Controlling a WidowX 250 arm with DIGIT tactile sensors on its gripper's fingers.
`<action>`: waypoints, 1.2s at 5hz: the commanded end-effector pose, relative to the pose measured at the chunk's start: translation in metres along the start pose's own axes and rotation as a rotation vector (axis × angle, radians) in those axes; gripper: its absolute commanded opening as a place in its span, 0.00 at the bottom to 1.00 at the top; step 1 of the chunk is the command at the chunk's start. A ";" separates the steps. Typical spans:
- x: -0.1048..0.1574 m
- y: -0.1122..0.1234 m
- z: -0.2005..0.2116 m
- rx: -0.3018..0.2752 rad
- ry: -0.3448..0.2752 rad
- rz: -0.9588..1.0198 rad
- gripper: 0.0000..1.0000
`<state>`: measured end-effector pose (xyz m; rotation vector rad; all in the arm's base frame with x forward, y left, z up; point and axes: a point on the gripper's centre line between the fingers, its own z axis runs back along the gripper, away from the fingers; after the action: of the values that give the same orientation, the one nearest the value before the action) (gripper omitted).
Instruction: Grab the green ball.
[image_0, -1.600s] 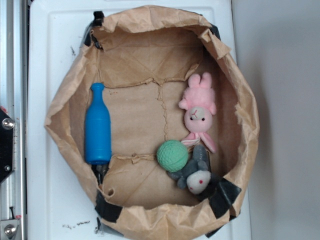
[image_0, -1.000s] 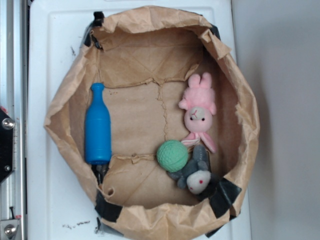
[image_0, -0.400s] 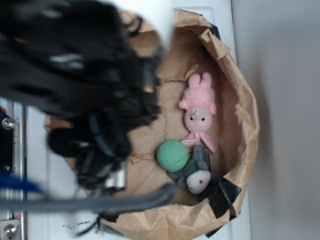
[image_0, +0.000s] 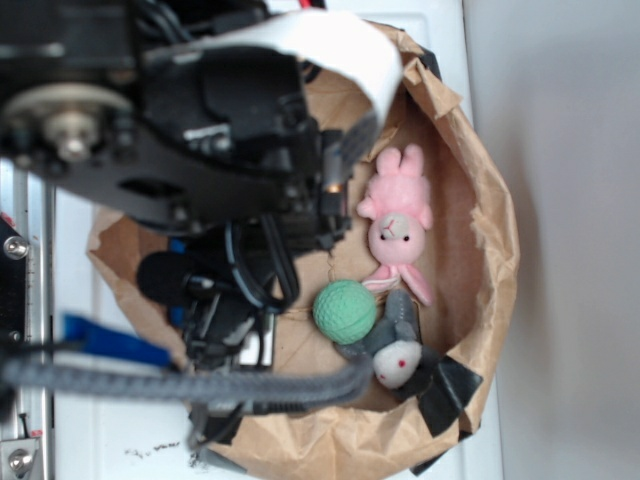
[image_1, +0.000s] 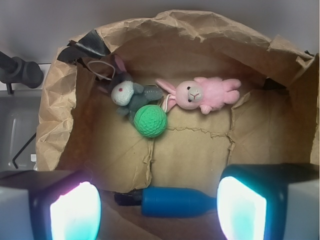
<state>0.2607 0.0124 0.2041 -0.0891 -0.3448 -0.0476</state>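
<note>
We see the ribbed teal-green knitted ball (image_1: 150, 121) on the floor of the crumpled brown paper bag (image_1: 55, 115), touching the grey plush animal (image_1: 126, 94) at its 11 o'clock. Our tool (image_1: 159, 210) hangs wide open and empty above the blue plastic bottle (image_1: 177, 201)

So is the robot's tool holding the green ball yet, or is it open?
Tool: open and empty, its fingers wide apart above the blue bottle. The green ball lies free in the paper bag.
</note>
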 end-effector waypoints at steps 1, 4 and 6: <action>0.006 0.002 0.013 0.011 -0.035 0.013 1.00; 0.002 -0.018 -0.071 0.220 0.017 -0.041 1.00; 0.021 -0.047 -0.128 0.231 0.045 -0.122 1.00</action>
<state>0.3144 -0.0404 0.0760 0.1653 -0.2511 -0.1261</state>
